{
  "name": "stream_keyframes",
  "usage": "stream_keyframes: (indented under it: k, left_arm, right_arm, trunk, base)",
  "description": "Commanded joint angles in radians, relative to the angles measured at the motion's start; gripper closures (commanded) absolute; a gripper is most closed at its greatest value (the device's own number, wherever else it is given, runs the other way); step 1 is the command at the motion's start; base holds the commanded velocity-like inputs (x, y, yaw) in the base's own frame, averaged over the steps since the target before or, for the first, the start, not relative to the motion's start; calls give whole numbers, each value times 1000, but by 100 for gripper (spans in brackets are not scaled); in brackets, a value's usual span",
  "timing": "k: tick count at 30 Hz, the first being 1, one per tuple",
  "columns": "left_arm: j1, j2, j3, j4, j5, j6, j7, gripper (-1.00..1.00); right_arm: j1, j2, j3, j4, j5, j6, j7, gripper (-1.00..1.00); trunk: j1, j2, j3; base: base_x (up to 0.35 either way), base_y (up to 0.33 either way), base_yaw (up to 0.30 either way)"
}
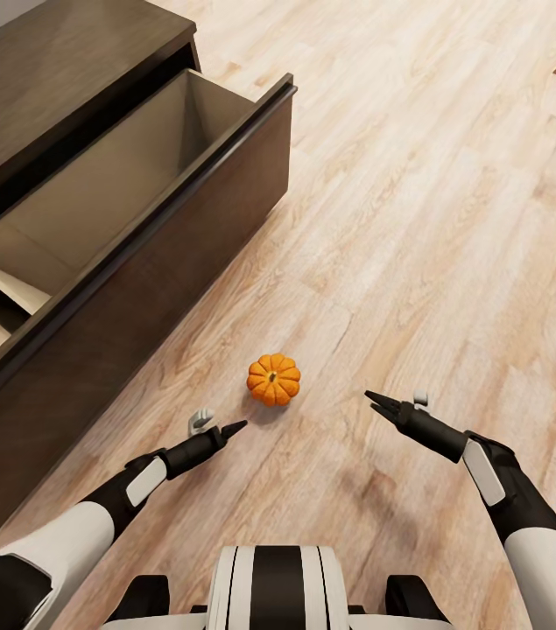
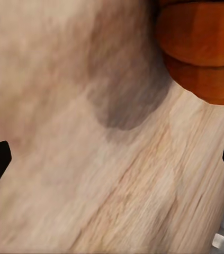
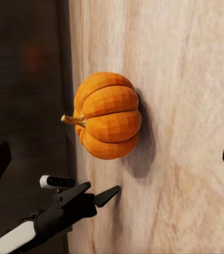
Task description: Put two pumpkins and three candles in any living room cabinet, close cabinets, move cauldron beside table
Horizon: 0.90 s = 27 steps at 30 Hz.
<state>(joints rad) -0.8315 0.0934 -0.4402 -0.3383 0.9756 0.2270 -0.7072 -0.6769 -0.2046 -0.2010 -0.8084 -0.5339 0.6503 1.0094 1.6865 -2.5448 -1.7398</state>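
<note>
Both claws, left and right, gape empty beside the small ribbed orange pumpkin on the pale plank floor; centre one claw over it before closing.

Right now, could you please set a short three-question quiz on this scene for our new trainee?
1. True or false: the small orange ribbed pumpkin lies inside the long dark-brown wooden cabinet's open beige-lined drawer.
2. The pumpkin rests on: A) cabinet top B) pale wood-plank floor C) drawer.
3. Fill in: the left tool and right tool are both ____.

Key: 1 false; 2 B; 3 open.
</note>
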Motion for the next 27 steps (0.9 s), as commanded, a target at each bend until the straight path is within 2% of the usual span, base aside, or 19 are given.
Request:
stream_keyframes:
  k: [1,7,23,27]
  left_arm:
    - [0,1,0,-1,0,0,-1,-100]
    - [0,4,0,-2,0,2,-5,-100]
    - [0,9,1,-16,2,12,-8,-100]
    - [0,17,1,-12,1,18,-6,-100]
  right_arm:
    - [0,0,0,0,0,0,0,-100]
    - [0,1,0,1,-1,0,0,-100]
    - [1,1,0,4,-3,0,0,-100]
    - [2,1,0,5,-3,-1,0,-100]
  trunk:
    - [0,0,0]
    - [0,0,0]
    - [-7,4,62]
    - [-7,4,62]
  base:
    - [0,0,0]
    - [0,0,0]
    - [0,0,0]
    - [0,0,0]
